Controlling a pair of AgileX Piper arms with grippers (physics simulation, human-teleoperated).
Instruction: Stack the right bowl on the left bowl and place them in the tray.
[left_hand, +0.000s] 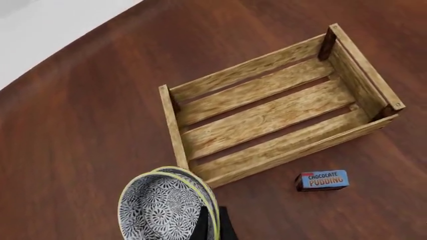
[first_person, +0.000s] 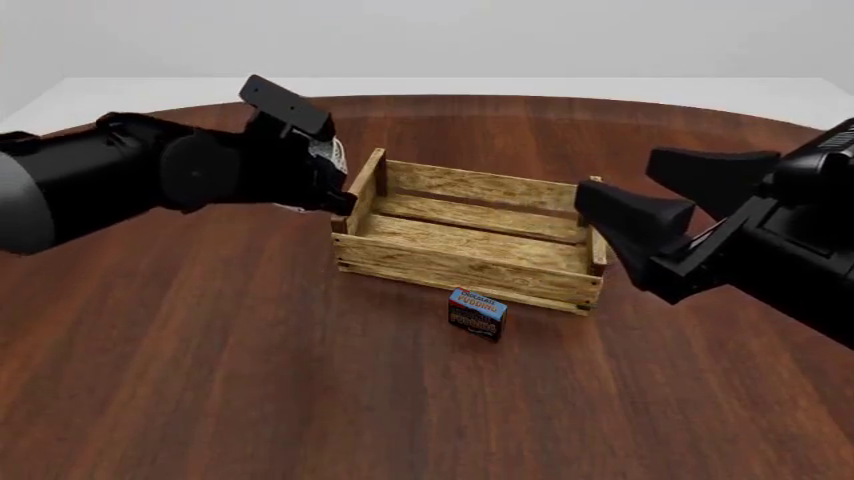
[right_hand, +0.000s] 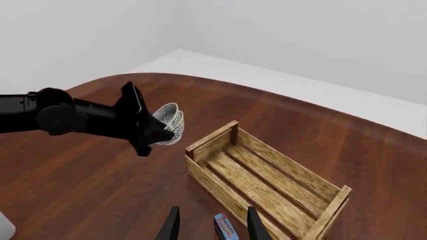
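Two patterned black-and-white bowls (left_hand: 163, 207) with yellow-green rims are nested one inside the other. My left gripper (left_hand: 213, 226) is shut on their rims and holds the stack tilted in the air. In the front view the bowls (first_person: 324, 155) hang just off the left end of the tray (first_person: 461, 265), a light wooden slatted crate with nothing in it. In the right wrist view the bowls (right_hand: 168, 122) sit at the tip of the left gripper (right_hand: 152, 131). My right gripper (first_person: 617, 180) hovers open and holds nothing near the tray's right end, its fingers (right_hand: 172, 225) spread apart.
A small blue "Chocolate Pudding" carton (first_person: 477, 312) stands on the dark wooden table just in front of the tray's near wall. It also shows beside the tray (left_hand: 260, 120) as the carton (left_hand: 321, 180). The round table's far edge (right_hand: 220, 75) borders a white floor.
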